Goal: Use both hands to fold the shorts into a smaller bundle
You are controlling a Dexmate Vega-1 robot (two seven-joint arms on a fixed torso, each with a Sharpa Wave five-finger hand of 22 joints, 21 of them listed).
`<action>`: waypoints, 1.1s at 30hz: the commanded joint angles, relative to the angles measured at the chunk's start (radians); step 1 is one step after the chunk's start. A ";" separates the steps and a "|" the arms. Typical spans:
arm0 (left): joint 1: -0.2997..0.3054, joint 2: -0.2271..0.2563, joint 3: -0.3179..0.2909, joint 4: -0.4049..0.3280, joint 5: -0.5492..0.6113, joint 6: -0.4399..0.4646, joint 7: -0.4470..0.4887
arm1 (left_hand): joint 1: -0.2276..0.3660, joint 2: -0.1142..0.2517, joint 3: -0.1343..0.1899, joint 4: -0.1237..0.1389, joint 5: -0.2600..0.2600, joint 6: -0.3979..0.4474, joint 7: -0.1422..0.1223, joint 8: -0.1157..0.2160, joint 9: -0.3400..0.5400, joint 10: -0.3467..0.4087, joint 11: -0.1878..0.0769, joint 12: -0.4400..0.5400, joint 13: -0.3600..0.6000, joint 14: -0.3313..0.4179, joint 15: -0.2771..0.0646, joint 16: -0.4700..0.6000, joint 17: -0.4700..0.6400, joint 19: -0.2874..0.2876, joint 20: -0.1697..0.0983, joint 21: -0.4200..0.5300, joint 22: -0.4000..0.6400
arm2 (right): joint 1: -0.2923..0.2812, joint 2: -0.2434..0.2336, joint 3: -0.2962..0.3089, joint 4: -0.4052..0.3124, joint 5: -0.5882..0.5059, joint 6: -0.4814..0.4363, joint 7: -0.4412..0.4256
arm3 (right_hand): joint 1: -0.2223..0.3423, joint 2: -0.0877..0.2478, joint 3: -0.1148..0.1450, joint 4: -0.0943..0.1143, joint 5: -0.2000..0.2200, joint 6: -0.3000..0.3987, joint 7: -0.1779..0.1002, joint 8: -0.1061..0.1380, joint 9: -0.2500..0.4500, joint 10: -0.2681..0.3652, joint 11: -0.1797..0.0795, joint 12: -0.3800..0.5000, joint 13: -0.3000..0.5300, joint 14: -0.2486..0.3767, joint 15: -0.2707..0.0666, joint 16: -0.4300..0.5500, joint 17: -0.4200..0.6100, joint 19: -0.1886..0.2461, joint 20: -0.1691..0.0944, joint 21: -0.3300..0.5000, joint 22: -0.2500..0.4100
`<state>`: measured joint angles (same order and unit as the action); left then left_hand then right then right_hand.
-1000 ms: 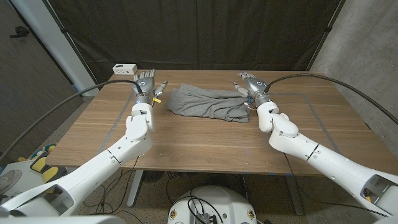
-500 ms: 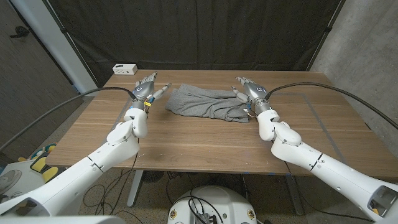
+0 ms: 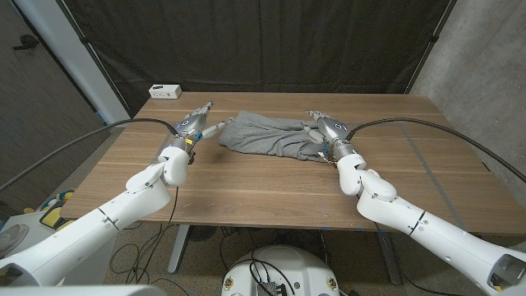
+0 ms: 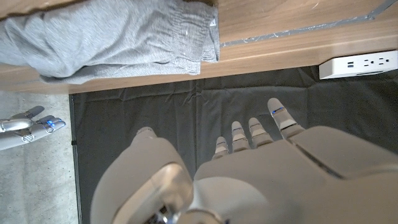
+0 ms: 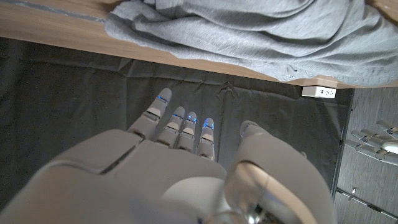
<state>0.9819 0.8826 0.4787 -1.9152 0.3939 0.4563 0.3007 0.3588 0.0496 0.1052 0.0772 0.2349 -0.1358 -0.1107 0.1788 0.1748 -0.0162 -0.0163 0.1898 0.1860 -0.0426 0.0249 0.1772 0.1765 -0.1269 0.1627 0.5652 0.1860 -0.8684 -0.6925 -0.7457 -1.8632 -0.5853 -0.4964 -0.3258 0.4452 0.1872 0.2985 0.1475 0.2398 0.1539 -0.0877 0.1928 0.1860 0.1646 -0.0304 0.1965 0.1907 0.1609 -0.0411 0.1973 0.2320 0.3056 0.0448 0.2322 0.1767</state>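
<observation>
The grey shorts lie crumpled across the far middle of the wooden table. My left hand hovers just off their left end, fingers spread and holding nothing. My right hand is at their right end, fingers apart and empty; whether it touches the cloth I cannot tell. The left wrist view has the shorts beyond my left hand, with the right hand far off. In the right wrist view the shorts lie past my right hand.
A white power strip sits at the table's far left corner, also seen as the power strip in the left wrist view. A black curtain hangs behind the table. Bare wood stretches between the shorts and the near edge.
Both hands have drawn back a little toward me and closed in on the ends of the shorts. The shorts have not moved.
</observation>
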 commanded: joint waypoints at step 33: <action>-0.189 0.061 0.245 -0.031 0.434 0.226 -0.308 | 0.385 -0.107 -0.038 -0.207 0.212 0.255 -0.084 0.059 0.008 0.171 -0.110 0.057 0.005 0.096 -0.017 0.024 -0.001 0.171 0.003 -0.024 0.002 | -0.014 0.037 -0.069 0.059 -0.013 0.007 0.024 | 0.005 -0.005 0.050 -0.016 -0.009 0.082 0.017 0.022 0.000 0.060 -0.007 0.015 0.001 0.036 -0.048 0.005 -0.031 -0.002 -0.004 -0.014 0.001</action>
<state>0.8652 0.9680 0.6537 -1.9692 0.6699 0.6334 0.0871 0.7176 -0.0646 0.0668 -0.1186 0.4299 0.0896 -0.1839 0.2287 0.1795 0.1364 -0.1217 0.2410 0.1886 0.0390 0.0088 0.1967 0.1767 0.0326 0.1646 0.5427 0.1840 -0.8780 -0.6624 -0.8007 -1.8129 -0.5996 -0.4919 -0.3024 0.4452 0.1871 0.3384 0.1323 0.2322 0.2238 -0.0756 0.2076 0.1863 0.2083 -0.0383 0.2036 0.1909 0.1860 -0.0412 0.1973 0.1999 0.3056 0.0447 0.2235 0.1769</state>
